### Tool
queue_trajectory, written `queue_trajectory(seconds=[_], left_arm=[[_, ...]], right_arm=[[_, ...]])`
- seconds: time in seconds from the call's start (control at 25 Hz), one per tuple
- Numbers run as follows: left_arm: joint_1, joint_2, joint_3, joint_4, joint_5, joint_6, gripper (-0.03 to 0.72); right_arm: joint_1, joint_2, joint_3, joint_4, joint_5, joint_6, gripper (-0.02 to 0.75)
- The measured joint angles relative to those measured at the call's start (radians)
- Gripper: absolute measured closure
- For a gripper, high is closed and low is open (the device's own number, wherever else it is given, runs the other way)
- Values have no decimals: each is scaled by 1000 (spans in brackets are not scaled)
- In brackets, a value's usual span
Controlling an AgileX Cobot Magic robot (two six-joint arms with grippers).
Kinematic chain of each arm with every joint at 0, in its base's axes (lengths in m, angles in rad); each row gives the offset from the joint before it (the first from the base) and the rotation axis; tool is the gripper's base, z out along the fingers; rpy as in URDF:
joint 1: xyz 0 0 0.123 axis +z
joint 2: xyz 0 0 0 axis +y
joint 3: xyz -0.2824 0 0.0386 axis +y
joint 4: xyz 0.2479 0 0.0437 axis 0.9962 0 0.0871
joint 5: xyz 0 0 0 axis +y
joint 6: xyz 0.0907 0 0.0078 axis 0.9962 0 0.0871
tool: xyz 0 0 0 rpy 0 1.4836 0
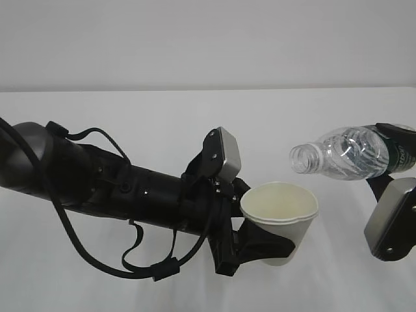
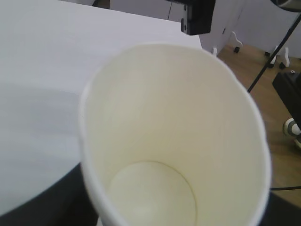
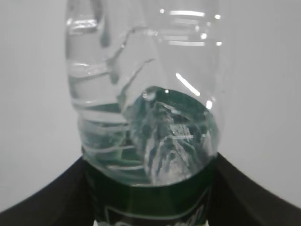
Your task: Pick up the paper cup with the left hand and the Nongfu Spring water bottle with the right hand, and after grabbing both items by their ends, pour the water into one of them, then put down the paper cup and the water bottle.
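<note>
Paper cup (image 1: 281, 214) gripped in left hand (image 1: 263, 244), tilted water bottle (image 1: 344, 153) gripped in right hand (image 1: 398, 153)

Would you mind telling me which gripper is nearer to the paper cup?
Left. The left gripper grips the paper cup around its lower body; the right gripper holds the water bottle off to the cup's right.

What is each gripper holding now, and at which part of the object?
The left gripper holds the cream-white paper cup around its lower part. The right gripper holds the clear ribbed plastic bottle at its green-labelled part.

plain white table (image 1: 130, 123), smooth matte surface
</note>
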Motion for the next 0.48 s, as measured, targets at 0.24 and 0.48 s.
queue_trajectory(seconds=[0.24, 0.48], left_arm=[[0, 0, 0, 2, 0, 0, 233], [0, 0, 0, 2, 0, 0, 233]], right_arm=[[0, 0, 0, 5, 2, 4, 282], [0, 0, 0, 19, 4, 4, 282]])
